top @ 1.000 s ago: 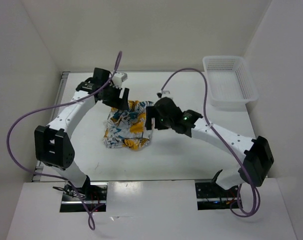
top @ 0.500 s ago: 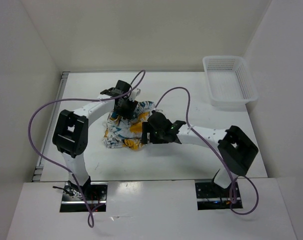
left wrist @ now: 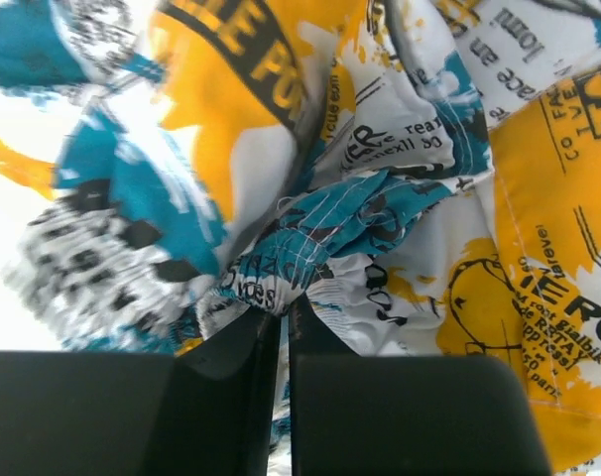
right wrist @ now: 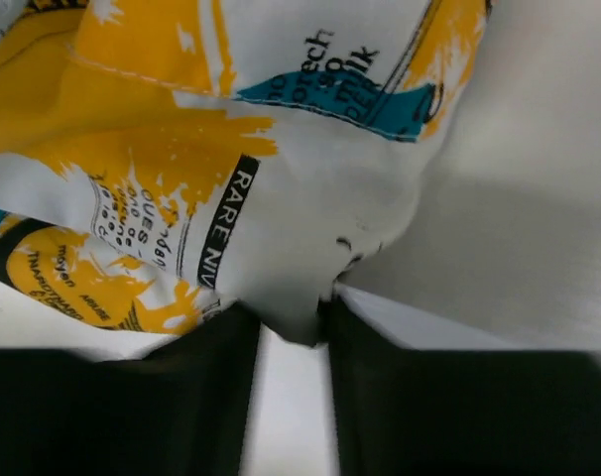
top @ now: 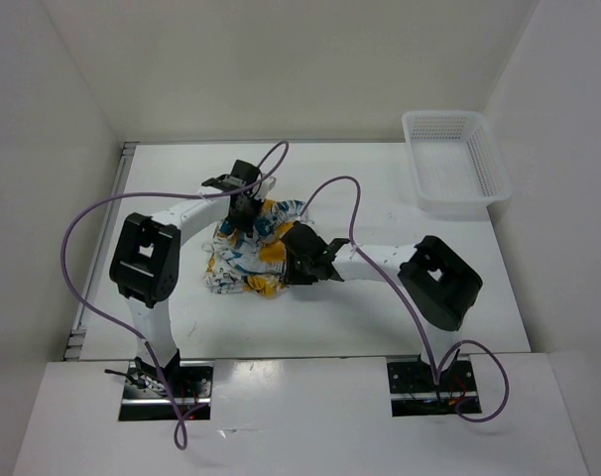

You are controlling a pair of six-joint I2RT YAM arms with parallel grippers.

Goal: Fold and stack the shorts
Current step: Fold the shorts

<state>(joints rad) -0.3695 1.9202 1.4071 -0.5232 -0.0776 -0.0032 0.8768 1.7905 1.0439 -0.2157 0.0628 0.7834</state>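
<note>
Left gripper [left wrist: 283, 313]: jaws drawn almost together, pinching a puckered teal-and-white fold of the shorts [left wrist: 410, 159] at the tips. Only the ends of the dark fingers [left wrist: 221, 397] show, the rest being cut off by the bottom edge. Cloth at the left of that view is blurred and its print is unreadable. Right gripper [right wrist: 293, 319]: jaws narrow, closed on a white fold of the shorts that sags between them, with bare table [right wrist: 519, 228] just beside it. In the top view both grippers are visible as dark shapes at the shorts. The shorts lie crumpled at mid-table between the two arms, partly covered by them, so waistband, legs and outline cannot be made out. A white mesh basket [top: 457, 164] sits at the far right corner, well apart from the shorts. A purple cable [top: 82, 258] loops from each arm.
</note>
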